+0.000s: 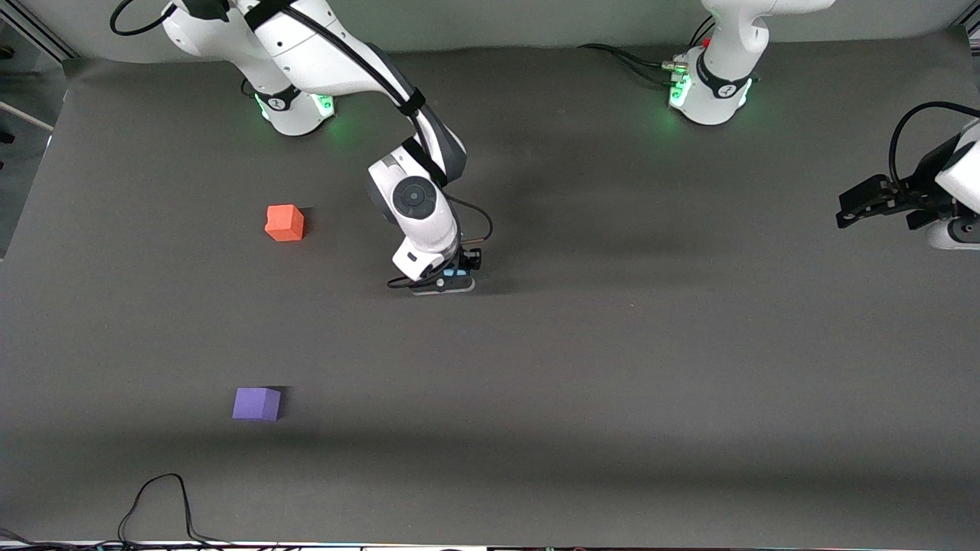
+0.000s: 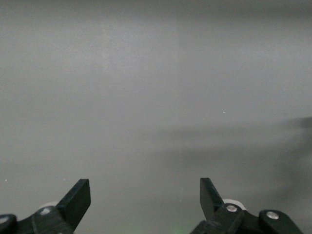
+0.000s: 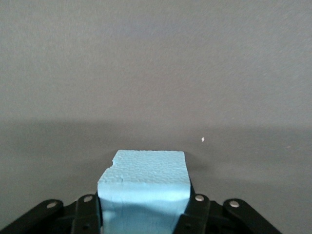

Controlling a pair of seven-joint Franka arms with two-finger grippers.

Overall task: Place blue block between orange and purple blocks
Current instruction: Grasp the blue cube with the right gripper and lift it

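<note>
The blue block [image 3: 146,178] sits between the fingers of my right gripper [image 3: 144,209], which is shut on it and squeezes its sides in. In the front view only a sliver of the blue block [image 1: 452,272] shows under the right gripper [image 1: 450,282], low at the mat near the table's middle. The orange block [image 1: 285,223] lies toward the right arm's end of the table. The purple block [image 1: 256,403] lies nearer the front camera than the orange one. My left gripper [image 1: 851,208] waits open at the left arm's end; in its wrist view the left gripper [image 2: 145,195] holds nothing.
A dark grey mat [image 1: 612,367] covers the table. A black cable [image 1: 161,501] loops onto the mat at the edge nearest the front camera. More cables [image 1: 628,60] lie beside the left arm's base.
</note>
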